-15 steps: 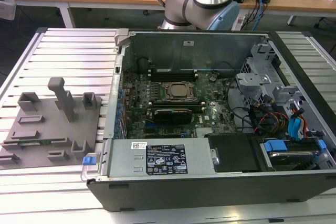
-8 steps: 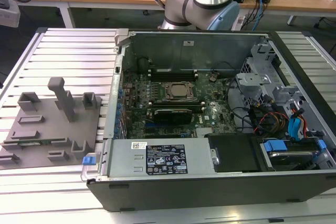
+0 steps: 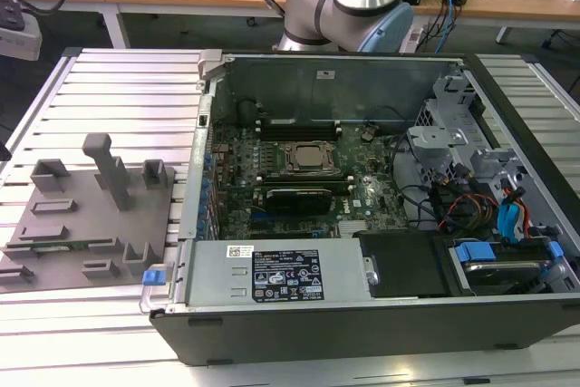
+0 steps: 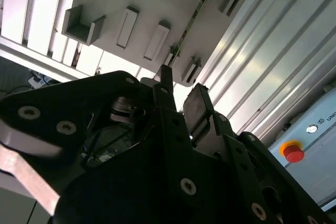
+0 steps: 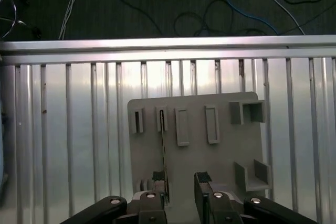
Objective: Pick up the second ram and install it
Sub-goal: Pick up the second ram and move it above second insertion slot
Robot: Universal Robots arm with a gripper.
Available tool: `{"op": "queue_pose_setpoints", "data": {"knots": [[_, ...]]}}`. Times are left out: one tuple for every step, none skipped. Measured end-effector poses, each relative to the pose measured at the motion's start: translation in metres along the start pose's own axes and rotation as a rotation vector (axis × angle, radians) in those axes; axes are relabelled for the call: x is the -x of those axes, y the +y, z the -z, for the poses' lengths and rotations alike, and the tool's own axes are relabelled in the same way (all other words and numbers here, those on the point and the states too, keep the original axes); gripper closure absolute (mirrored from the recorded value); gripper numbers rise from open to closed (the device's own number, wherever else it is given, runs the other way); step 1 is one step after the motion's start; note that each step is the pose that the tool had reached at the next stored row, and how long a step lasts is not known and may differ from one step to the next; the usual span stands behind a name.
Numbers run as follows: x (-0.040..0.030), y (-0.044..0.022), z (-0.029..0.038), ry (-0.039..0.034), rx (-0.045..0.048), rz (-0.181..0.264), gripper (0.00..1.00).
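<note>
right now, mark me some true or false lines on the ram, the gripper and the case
1. The ram stands on edge in a slot of the fixture. True.
2. The gripper is shut on the ram. False: its jaws stand apart, the ram close to one of them.
3. The case lies open. True.
4. The fixture sits inside the case. False: it lies on the slatted table, beside the case at the exterior view's left.
</note>
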State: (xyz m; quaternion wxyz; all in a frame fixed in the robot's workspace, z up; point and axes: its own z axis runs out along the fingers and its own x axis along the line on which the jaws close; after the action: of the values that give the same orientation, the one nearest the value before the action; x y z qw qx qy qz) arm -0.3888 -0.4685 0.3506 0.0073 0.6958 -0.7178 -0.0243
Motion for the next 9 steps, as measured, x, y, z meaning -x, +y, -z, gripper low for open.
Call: {"op": "queue_pose_setpoints", "data": {"knots": [[-0.0001, -0.0002, -0.0043, 0.0000, 0.0000, 0.000, 0.64], [-0.0001, -0.0002, -0.0051, 0.0000, 0.0000, 0.000, 0.64], [-0.0002, -0.0003, -0.0058, 0.0001, 0.0000, 0.000, 0.64], [-0.0002, -0.0003, -0.0074, 0.0001, 0.0000, 0.000, 0.64], [-0.0002, -0.0004, -0.0081, 0.0000, 0.0000, 0.000, 0.64], [-0.0002, -0.0005, -0.0099, 0.0000, 0.0000, 0.000, 0.64], [-0.0003, -0.0005, -0.0112, 0.0000, -0.0001, 0.000, 0.64], [-0.0003, -0.0006, -0.0124, 0.0000, 0.0000, 0.000, 0.64], [-0.0003, -0.0006, -0.0136, 0.0000, 0.0000, 0.000, 0.64]]}}
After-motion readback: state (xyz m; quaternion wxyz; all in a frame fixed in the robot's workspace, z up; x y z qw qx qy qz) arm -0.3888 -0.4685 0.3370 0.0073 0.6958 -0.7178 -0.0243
